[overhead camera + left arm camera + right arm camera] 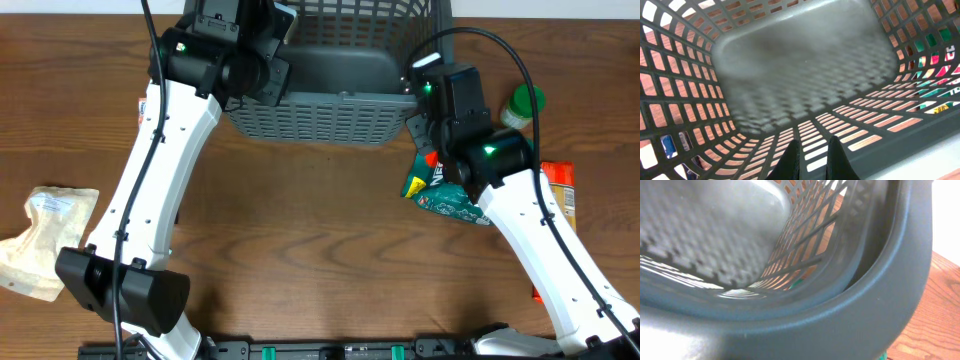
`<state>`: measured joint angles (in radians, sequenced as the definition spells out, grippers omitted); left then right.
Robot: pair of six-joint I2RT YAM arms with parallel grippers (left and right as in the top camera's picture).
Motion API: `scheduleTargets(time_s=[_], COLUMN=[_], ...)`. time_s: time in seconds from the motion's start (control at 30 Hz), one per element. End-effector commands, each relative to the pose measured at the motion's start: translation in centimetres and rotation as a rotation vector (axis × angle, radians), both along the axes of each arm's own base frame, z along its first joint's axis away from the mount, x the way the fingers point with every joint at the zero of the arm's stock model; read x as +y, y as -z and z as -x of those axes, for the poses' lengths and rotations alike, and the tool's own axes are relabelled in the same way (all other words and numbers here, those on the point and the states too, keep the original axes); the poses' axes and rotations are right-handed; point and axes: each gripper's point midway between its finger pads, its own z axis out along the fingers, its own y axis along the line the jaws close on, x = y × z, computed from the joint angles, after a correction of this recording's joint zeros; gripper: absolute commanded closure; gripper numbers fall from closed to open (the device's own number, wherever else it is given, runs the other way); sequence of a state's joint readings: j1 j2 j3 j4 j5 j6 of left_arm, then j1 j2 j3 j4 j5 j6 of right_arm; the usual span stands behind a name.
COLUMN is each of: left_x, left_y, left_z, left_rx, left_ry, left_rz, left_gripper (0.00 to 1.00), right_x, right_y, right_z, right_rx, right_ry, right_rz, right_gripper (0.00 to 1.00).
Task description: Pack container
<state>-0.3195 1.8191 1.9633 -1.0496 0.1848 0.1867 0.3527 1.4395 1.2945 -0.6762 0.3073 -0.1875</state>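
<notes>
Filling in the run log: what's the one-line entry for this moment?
basket empty | left gripper shut over its rim | right gripper shut at rim | packets on table

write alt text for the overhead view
A dark grey lattice container sits top centre on a wooden table, the left arm and right arm reaching to its sides. A pale packet lies far left; a green packet and an orange packet lie right.

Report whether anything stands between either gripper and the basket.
Nothing visible does. The left gripper is at the left rim of the basket, fingers shut, facing its bare inside. The right gripper is right against the right rim, which fills its camera view.
</notes>
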Motion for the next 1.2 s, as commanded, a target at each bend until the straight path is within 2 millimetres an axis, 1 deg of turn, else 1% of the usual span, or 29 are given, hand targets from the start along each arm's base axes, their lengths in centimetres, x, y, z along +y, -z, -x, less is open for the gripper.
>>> scheduleTargets(time_s=[0.0,0.3,0.33,0.43,0.47,0.5,0.53,0.6,0.63,0.7,0.8,0.83,0.93,1.07,1.1,1.17], left_x=[0.2,0.2,0.2,0.2,0.3,0.4,0.4,0.4,0.3,0.2,0.0,0.0,-0.1,-0.1,-0.1,0.4], left_y=[3.1,3.1,3.1,3.0,3.0,2.9,2.7,2.4,2.2,2.0,1.6,1.5,1.4,1.3,1.3,1.3], left_z=[1.3,1.3,1.3,1.1,0.9,0.6,0.3,-0.4,-0.6,-1.0,-1.5,-1.7,-1.9,-2.0,-2.0,-2.1], left_rx=[0.107,0.112,0.111,0.102,0.092,0.080,0.063,0.033,0.022,0.001,-0.021,-0.029,-0.041,-0.044,-0.045,-0.053], left_ry=[0.013,0.013,0.013,0.013,0.007,0.002,-0.003,-0.009,-0.010,-0.010,-0.010,-0.011,-0.011,-0.012,-0.013,-0.028], left_rz=[-0.047,-0.048,-0.049,-0.047,-0.052,-0.056,-0.059,-0.060,-0.056,-0.049,-0.042,-0.039,-0.035,-0.034,-0.035,-0.057], left_gripper=[0.95,0.94,0.94,0.94,0.85,0.66,0.55,0.49,0.43,0.35,0.32,0.32,0.32,0.32,0.32,0.32], right_x=[-0.2,-0.2,-0.2,-0.2,-0.2,-0.2,-0.3,-0.2,-0.2,0.1,0.9,1.1,1.6,1.6,1.6,1.6], right_y=[-0.6,-0.6,-0.6,-0.6,-0.6,-0.5,-0.5,-0.3,-0.1,0.2,1.0,1.3,1.8,2.0,2.0,2.0], right_z=[-0.4,-0.4,-0.4,-0.4,-0.4,-0.3,-0.3,-0.1,0.0,0.4,1.2,1.5,2.3,2.5,2.5,2.4], right_rx=[-0.022,-0.021,-0.021,-0.021,-0.019,-0.017,-0.013,-0.002,0.007,0.030,0.081,0.099,0.138,0.153,0.152,0.149], right_ry=[0.023,0.023,0.023,0.022,0.022,0.022,0.022,0.019,0.016,-0.001,-0.040,-0.052,-0.078,-0.080,-0.080,-0.080], right_rz=[-0.019,-0.018,-0.018,-0.018,-0.018,-0.017,-0.016,-0.015,-0.016,-0.027,-0.057,-0.067,-0.087,-0.086,-0.086,-0.088], right_gripper=[0.94,0.94,0.95,0.85,0.83,0.80,0.76,0.65,0.63,0.59,0.45,0.43,0.33,0.33,0.37,0.66])
